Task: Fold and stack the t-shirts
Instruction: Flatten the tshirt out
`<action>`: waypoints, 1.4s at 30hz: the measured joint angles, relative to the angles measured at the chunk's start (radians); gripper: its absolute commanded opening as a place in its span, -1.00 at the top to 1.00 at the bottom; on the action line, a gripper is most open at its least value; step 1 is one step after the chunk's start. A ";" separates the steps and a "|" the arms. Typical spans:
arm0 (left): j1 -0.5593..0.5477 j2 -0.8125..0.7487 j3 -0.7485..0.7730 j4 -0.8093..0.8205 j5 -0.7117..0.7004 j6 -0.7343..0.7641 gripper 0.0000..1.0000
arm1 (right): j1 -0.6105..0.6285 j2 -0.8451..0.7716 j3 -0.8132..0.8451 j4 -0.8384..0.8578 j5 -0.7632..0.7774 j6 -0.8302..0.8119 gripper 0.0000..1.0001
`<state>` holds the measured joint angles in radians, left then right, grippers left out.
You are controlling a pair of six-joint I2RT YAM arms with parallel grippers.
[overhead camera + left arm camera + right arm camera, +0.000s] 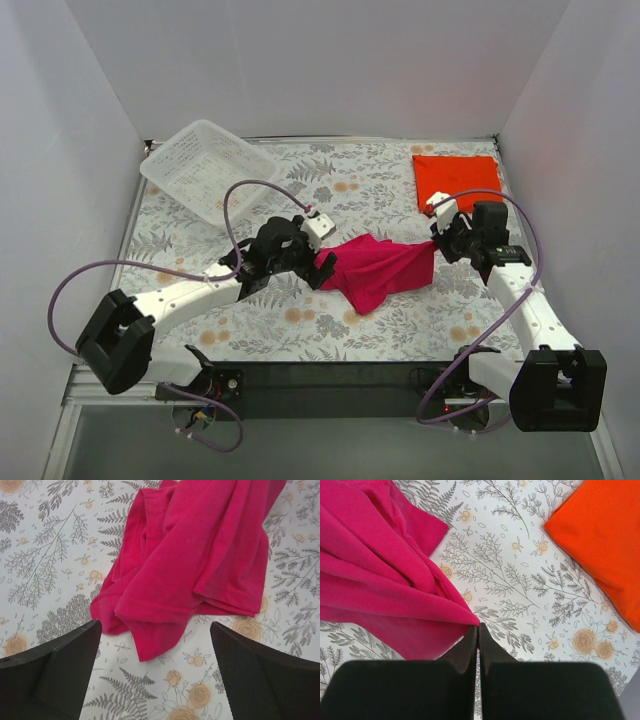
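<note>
Flagging the risky bit first: the right hand (478, 630) is pressed fully together at the right end of the magenta t-shirt (375, 270), and only a thin edge of cloth seems to be pinched at the very tips, so that edge could easily be lost if it gets tugged sideways; the left hand (155, 655) is spread wide just above the shirt's near-left corner with nothing gripped, and several layers are piled up there, so two layers or the wrong hem could be grabbed and the shirt would end up twisted instead of laid flat; the shirt itself is lying crumpled in the middle of the tabletop (380, 325) between the two hands, not flattened at all; soft matte cotton knit by the look of it, floppy, deep folds, a stitched hem visible along the lower edge in the left wrist view; the tabletop is covered in a flat grey-and-peach floral print, so no real snag points can be seen there; the orange t-shirt (457, 182) is already folded into a neat flat rectangle at the far right corner, well apart from the magenta one, with the same soft matte look and cleaner edges; it could be knocked askew if the right arm is swung back over it; a white mesh plastic basket (208, 168), rigid, seems to be sitting flat and upright at the far left.
</note>
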<state>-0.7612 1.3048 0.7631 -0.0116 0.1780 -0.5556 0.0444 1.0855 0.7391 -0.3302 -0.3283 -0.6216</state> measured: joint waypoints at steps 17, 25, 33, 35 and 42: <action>0.009 0.407 0.269 -0.064 0.080 0.010 0.96 | -0.010 -0.011 -0.016 0.024 -0.106 0.017 0.97; 0.010 0.283 0.269 -0.123 0.113 -0.011 1.00 | -0.011 -0.033 0.082 -0.034 -0.127 0.037 0.97; 0.011 -0.121 0.268 -0.001 0.218 -0.121 1.00 | -0.011 -0.025 0.536 -0.064 -0.163 0.184 0.97; 0.011 -0.180 0.269 0.048 0.250 -0.156 1.00 | -0.012 -0.017 0.654 -0.067 -0.181 0.230 0.97; 0.011 -0.235 0.279 0.131 0.348 -0.285 1.00 | -0.018 0.029 0.969 -0.089 -0.241 0.336 0.97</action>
<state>-0.7498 1.0702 1.0420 0.1192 0.5259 -0.8402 0.0261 1.1149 1.7084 -0.4187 -0.5694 -0.2852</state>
